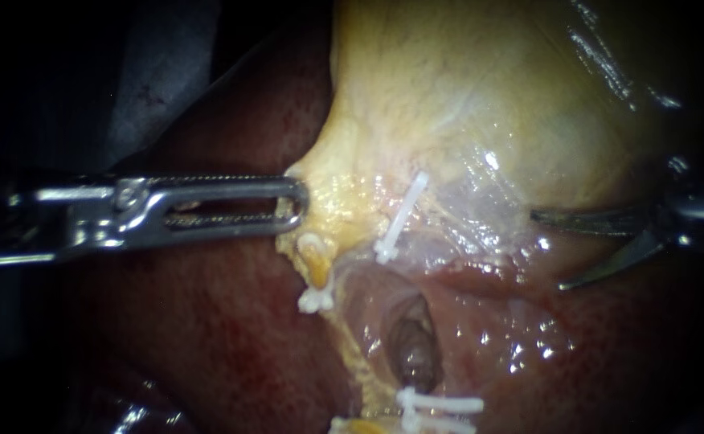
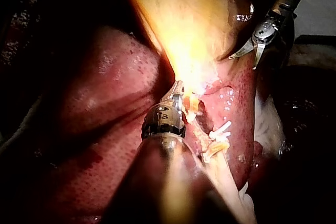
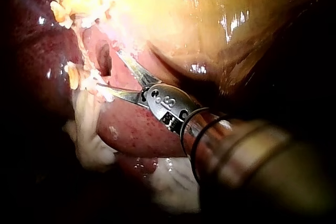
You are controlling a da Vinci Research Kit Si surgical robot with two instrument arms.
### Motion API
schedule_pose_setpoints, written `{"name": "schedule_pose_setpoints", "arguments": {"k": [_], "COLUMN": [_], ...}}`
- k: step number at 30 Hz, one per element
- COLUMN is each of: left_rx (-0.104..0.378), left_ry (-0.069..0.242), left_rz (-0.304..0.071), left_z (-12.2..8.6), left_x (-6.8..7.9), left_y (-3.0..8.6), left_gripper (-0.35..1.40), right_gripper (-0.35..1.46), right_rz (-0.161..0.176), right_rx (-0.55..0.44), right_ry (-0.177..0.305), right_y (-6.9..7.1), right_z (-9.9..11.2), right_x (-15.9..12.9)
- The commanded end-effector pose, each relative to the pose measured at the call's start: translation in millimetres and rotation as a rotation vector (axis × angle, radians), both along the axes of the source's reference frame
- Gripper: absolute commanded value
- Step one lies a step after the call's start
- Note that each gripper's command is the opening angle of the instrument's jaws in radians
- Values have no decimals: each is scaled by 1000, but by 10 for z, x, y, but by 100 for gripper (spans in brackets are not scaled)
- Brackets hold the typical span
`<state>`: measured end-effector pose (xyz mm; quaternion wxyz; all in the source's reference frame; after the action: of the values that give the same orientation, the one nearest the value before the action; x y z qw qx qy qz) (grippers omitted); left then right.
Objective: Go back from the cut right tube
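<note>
Finding one: my left instrument (image 1: 294,205) comes in level over the liver (image 1: 207,337). Its hand is clenched on the yellow edge of the gallbladder (image 1: 464,96), and the tissue is drawn to a point at the tip. The left wrist view shows the same hold (image 2: 176,88), with the tip buried in the bright yellow tissue.

Finding two: my right instrument (image 1: 546,249) is at the far right of the endoscope view. Its hand is released: two curved blades stand spread with a clear gap and nothing between them. The left wrist view (image 2: 244,60) and the right wrist view (image 3: 108,68) both show it spread.

Finding three: the cut right tube (image 1: 390,215) lies near the middle of the endoscope view. Its upper end sits under the gallbladder and carries a slanted white clip (image 1: 404,217). A dark hollow (image 1: 412,350) opens below that end, and below the hollow are two more white clips (image 1: 436,404), lying level at the lower end. My right instrument's blades are well apart from the upper clip, on its right (whether they touch the tissue beneath them I cannot tell).

Finding four: a yellow stump (image 1: 316,261) hangs beside my left instrument's tip. It ends in another white clip (image 1: 316,300).
</note>
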<state>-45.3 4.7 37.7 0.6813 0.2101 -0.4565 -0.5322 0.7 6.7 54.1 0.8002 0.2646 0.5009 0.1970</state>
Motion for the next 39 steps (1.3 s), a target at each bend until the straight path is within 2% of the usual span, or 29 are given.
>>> {"name": "schedule_pose_setpoints", "arguments": {"k": [1, 21, 27, 39], "left_rx": [-2, -9, -12, -12], "left_ry": [3, -10, -14, -14], "left_rz": [-3, 20, 22, 22], "left_z": [1, 29, 33, 33], "left_x": [-2, -48, -54, -55], "left_y": [0, -17, -20, -21], "left_gripper": [-35, -35, -35, -35], "right_gripper": [72, 78, 78, 79], "right_rz": [0, -2, -4, -3], "right_rx": [0, -15, -21, -21], "right_ry": [-1, 3, 4, 3], "right_y": [0, 1, 1, 1], "right_z": [0, 0, 0, 0], "right_x": [0, 0, 1, 2]}}
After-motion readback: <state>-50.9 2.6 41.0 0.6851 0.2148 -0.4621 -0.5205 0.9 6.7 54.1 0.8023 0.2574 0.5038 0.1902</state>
